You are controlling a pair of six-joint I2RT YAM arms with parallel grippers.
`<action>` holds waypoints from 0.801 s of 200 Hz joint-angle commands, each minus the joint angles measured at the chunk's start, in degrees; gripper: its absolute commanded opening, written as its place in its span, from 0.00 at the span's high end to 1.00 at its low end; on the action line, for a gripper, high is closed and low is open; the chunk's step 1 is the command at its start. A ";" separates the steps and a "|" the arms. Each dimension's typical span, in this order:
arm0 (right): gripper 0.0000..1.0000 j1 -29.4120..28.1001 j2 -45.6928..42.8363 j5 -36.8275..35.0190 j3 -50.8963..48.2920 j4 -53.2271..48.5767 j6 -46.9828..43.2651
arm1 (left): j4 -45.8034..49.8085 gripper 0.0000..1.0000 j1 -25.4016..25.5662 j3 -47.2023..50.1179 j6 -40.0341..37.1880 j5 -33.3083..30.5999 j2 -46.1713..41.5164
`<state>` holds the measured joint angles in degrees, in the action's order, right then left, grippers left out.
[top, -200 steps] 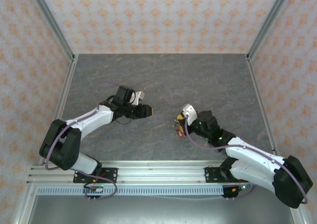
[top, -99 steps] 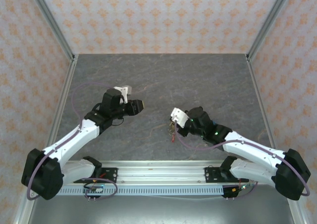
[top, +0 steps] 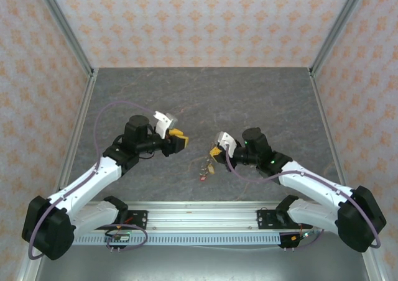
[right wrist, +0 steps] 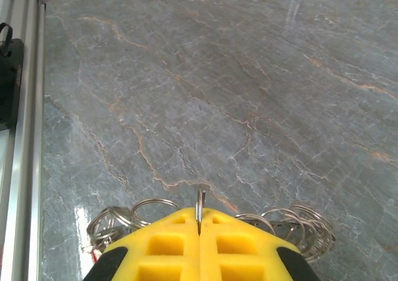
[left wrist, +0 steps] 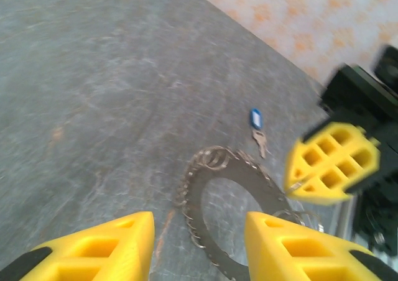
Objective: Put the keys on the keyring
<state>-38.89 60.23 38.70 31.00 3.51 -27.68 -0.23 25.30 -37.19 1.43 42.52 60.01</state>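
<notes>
While the left fingers point(top: 178, 137) hover parted above the worktop point(top: 261, 101), the right fingers point(top: 216, 151) pinch the keyring point(top: 209, 165), a red key point(top: 202, 175) just beneath. From the left wrist, the keyring's jagged band sits between the spread fingers, a blue key point(left wrist: 255, 118) lying beyond. From the right wrist, closed fingers clamp one thin wire loop.
</notes>
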 commanded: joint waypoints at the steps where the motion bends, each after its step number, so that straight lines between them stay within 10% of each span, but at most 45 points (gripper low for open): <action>1: 1.00 0.74 0.71 4.24 0.39 2.74 -3.21 | 2.01 0.59 1.86 -2.72 -11.98 6.03 2.02; 160: 1.00 3.90 6.43 13.29 14.07 -15.19 -21.45 | -2.23 0.62 7.47 -4.61 -23.96 4.87 9.49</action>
<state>-35.40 66.04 47.79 41.30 -11.64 -46.68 1.41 32.03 -40.88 -21.58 47.42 69.76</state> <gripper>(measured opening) 0.043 0.378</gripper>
